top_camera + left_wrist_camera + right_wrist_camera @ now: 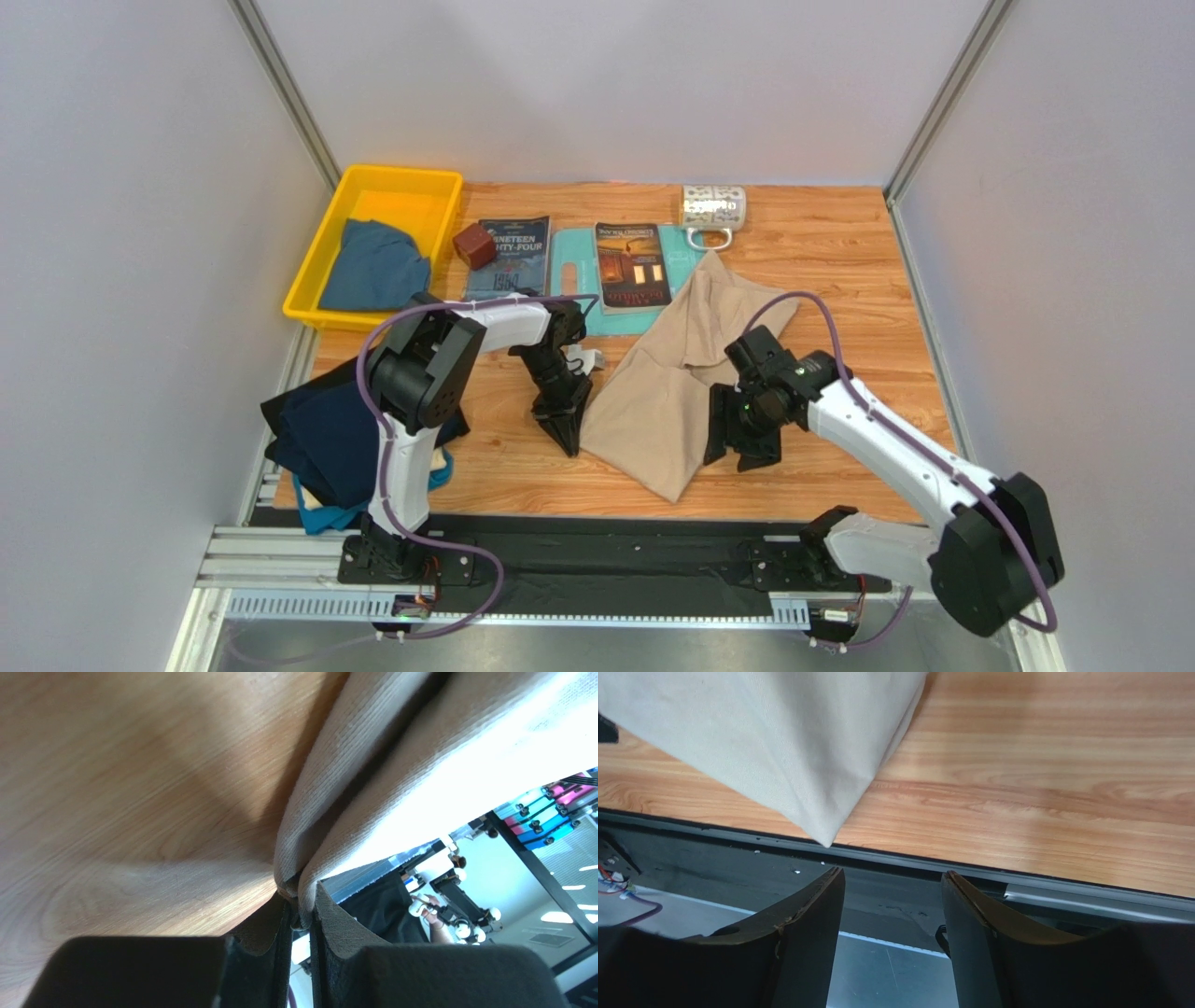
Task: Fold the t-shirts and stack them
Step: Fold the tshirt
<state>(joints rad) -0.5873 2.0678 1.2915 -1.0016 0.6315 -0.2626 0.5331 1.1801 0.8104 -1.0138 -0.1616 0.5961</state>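
Wood table (842,280), beige t-shirt (673,378) rumpled at centre, fold in hand.
Left gripper (300,896) pinches the shirt's nine-o'clock edge; right gripper (892,882) at three o'clock, jaws apart, empty. Next, likely: right takes a hem, both carry it across. Navy t-shirt (330,434) lies at eight o'clock.

Four t-shirts can be counted: one beige t-shirt (659,399), one dusty blue t-shirt (372,266), one dark navy t-shirt (330,434) and one teal t-shirt (320,515) showing under the navy one. The single worktop (842,280) also carries two books, a blue-covered book (508,256) and a dark-covered book (630,266), plus one light-teal board (572,273), one small brown block (476,247), one pale mug (713,207) and one yellow bin (400,179). There are two arms, the left arm (421,371) and the right arm (898,448). Each ends in one gripper with two jaws: the left gripper (568,437) and the right gripper (739,445).
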